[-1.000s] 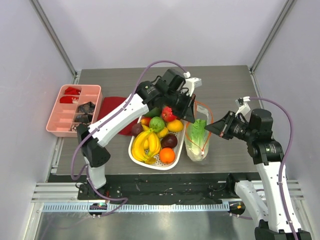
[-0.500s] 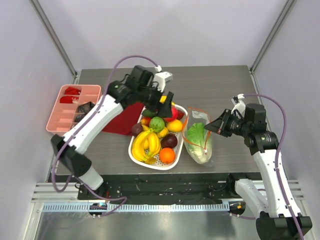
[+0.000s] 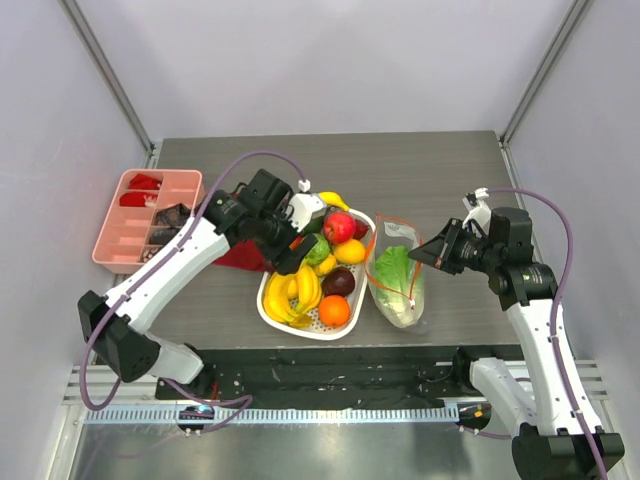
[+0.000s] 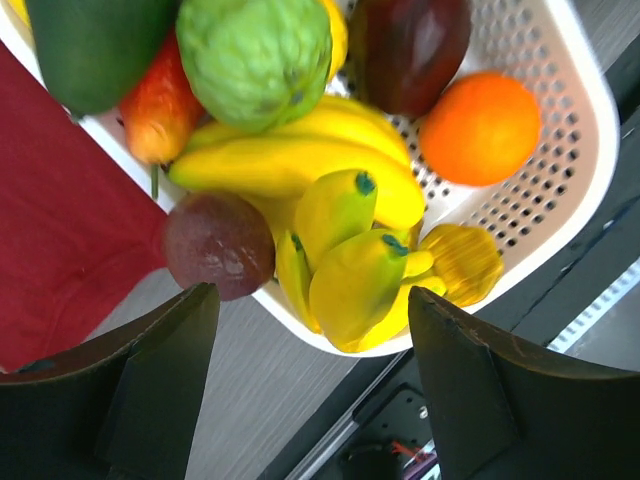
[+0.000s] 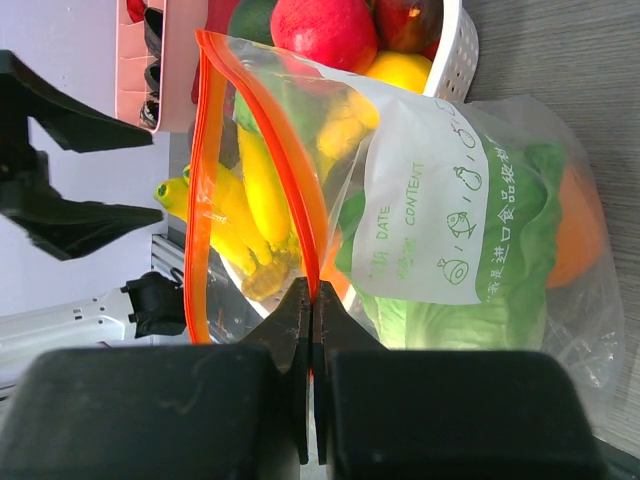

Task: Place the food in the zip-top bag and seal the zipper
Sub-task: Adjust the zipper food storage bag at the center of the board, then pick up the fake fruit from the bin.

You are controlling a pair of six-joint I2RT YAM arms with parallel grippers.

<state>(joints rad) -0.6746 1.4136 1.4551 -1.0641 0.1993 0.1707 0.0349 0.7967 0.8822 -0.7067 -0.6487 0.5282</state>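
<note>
Right gripper (image 5: 310, 300): jaws pinched flat on the zipper (image 5: 208, 170), holding one lip of the mouth up so it gapes.
Left gripper (image 4: 312, 300): fingers spread wide and empty, poised over the near-left part of the basket.
Zip-top bag (image 3: 398, 290): clear, crinkly pouch lying right of centre on the table, toward its near edge and just beside the basket's right wall; mouth toward the far edge.
Bag handling: judged light, limp and slippery. The film would likely fold shut if released, so the orange strip looks like the only firm hold.
Food, bagged: leafy cabbage (image 5: 520, 260) fills the lower pouch; an orange shape shows behind it, kind unclear.
Food, loose: bananas (image 4: 340, 180), orange (image 4: 480, 130), dark purple fruit (image 4: 218, 245), bumpy green fruit (image 4: 255, 55) and red apple (image 3: 339, 227), all piled together.
Food handling: probably light, hard and smooth, so round pieces may roll or squirt from the pads. Grip across the widest part; for the bananas, across the bunch.
White basket (image 4: 560, 60): perforated, mid-table near the near edge.
Dark red cloth (image 4: 60, 200): partly under the basket's left side.
Pink tray (image 3: 110, 250): at the table's left edge.
</note>
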